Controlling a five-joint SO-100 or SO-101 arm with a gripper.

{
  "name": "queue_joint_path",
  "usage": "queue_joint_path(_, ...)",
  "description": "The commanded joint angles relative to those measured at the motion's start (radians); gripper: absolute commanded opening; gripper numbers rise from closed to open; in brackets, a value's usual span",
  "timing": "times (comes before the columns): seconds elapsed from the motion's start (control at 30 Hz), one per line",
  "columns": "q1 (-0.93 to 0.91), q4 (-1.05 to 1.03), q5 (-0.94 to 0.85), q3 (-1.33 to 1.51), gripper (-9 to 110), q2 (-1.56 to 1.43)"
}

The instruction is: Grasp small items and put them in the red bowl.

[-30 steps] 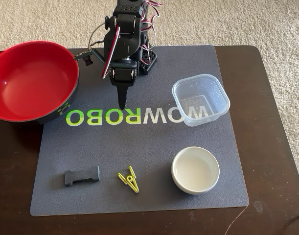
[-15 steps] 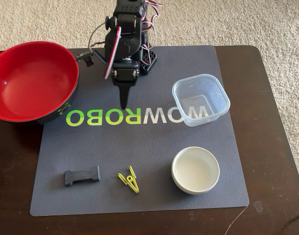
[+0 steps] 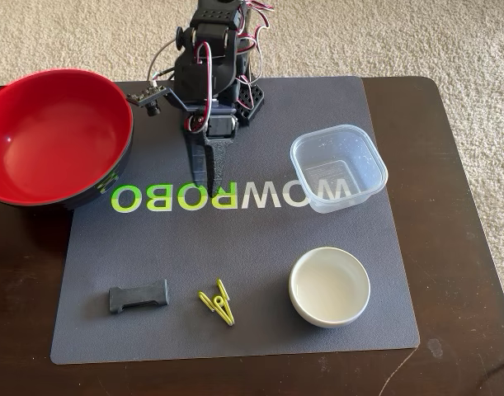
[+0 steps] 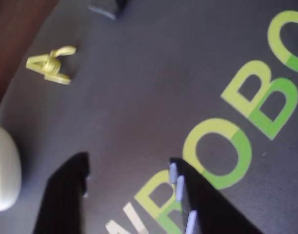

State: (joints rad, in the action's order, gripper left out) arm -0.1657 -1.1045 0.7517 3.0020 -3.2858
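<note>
- So, nearest row first, from my fixed view: the black buckle piece [image 3: 138, 297] lies toward the table's near-left corner, flat on the grey mat [image 3: 260, 247].
- Just right of it, apart from it, the yellow-green clip [image 3: 218, 302] lies by the near edge; my wrist view picks it up too [image 4: 50, 65], at upper left.
- Further right along the near edge sits the small white bowl [image 3: 329, 286], upright. Only its rim shows in my wrist view [image 4: 3, 175], at the left border.
- Mid-table, toward the right edge: the clear square tub [image 3: 339, 167], upright, overlapping the end of the mat's lettering [image 3: 227, 196].
- The gripper [image 3: 212, 177] hangs over the middle of that lettering, tip pointing toward the near edge. In my wrist view [image 4: 129, 178] the two fingers stand apart with bare mat between them; nothing held.
- Far-left corner: the red bowl [image 3: 58, 136], partly on the mat's corner, partly on the dark table [image 3: 458, 247].
- The arm's base stands at the far edge, centre.
</note>
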Motion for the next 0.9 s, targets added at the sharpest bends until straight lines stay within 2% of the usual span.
queue_joint_path(0.0, 0.143, -0.118, 0.092, -0.19, 26, 0.002)
queue_joint_path(0.1, 0.388, -0.229, 0.137, -0.407, 26, 0.156)
queue_joint_path(0.23, 0.66, -0.314, 0.173, -0.759, 27, 0.571)
queue_joint_path(0.37, 0.828, -0.468, 0.236, -1.075, 27, 1.009)
queue_joint_path(0.47, 0.827, -0.538, 0.301, -1.238, 26, 1.267)
queue_joint_path(0.57, 0.746, -0.584, 0.362, -1.336, 26, 1.416)
queue_joint_path(0.87, 0.595, -0.6, 0.436, -1.296, 26, 1.543)
